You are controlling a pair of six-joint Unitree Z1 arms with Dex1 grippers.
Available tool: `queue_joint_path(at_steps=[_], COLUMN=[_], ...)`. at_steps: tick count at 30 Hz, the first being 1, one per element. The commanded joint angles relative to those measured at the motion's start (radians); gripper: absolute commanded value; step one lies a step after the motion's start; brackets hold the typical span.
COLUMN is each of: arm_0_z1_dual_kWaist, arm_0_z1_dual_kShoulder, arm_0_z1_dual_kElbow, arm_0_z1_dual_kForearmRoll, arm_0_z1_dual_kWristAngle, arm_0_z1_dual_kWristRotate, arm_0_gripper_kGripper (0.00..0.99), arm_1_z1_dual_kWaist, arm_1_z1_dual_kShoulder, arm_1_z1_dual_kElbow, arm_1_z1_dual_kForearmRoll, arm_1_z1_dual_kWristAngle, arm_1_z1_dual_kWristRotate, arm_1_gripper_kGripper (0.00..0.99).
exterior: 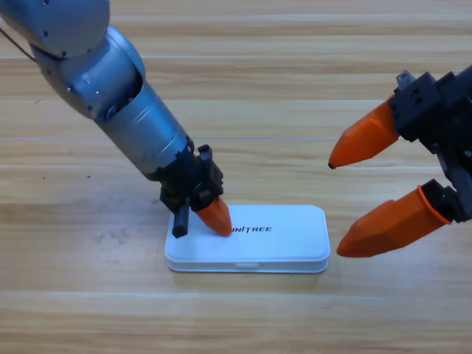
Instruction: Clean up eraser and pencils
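Note:
The white case [280, 243] lies shut on the table, its lid flat with the printed name facing up. The eraser and the pencils are hidden from view. My left gripper [215, 219] points down onto the left end of the lid, its orange tip touching it. Only one orange wedge shows there, with the jaws together and nothing between them. My right gripper [335, 209] hangs just off the case's right end, jaws spread wide and empty, one tip above the case's level and one beside its right edge.
The left arm [125, 103] slants in from the upper left corner over the table. The wooden table [243, 88] stretches behind and in front of the case.

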State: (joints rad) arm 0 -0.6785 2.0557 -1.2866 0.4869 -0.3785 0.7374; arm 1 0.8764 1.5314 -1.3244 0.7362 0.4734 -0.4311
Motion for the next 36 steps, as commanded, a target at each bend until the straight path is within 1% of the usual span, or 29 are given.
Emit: queue_joint_path(at_steps=[1, 17, 25, 33, 36], arm_0_z1_dual_kWaist=[-0.088, -0.194, -0.219, -0.239, -0.239], arm_0_z1_dual_kShoulder=[0.072, 0.101, 0.115, 0.13, 0.116], arm_0_z1_dual_kElbow=[0.076, 0.082, 0.089, 0.119, 0.118], arm_0_z1_dual_kForearmRoll=[-0.037, -0.062, -0.064, -0.1, -0.096], arm_0_z1_dual_kWristAngle=[0.038, 0.093, 0.096, 0.096, 0.096], arm_0_z1_dual_kWristRotate=[-0.01, -0.009, -0.004, 0.0, -0.001], arm_0_gripper_kGripper=[0.0, 0.0, 0.0, 0.0, 0.0], arm_1_z1_dual_kWaist=[0.026, 0.026, 0.026, 0.026, 0.026], arm_1_z1_dual_kShoulder=[0.062, 0.067, 0.072, 0.075, 0.076], arm_1_z1_dual_kElbow=[0.011, 0.011, 0.01, 0.01, 0.01], arm_1_z1_dual_kForearmRoll=[0.018, 0.018, 0.018, 0.018, 0.018], arm_1_z1_dual_kWristAngle=[-0.004, 0.001, 0.002, 0.001, 0.001], arm_1_z1_dual_kWristRotate=[0.003, 0.003, 0.003, 0.002, 0.003], arm_1_gripper_kGripper=[0.988, 0.988, 0.988, 0.988, 0.988])
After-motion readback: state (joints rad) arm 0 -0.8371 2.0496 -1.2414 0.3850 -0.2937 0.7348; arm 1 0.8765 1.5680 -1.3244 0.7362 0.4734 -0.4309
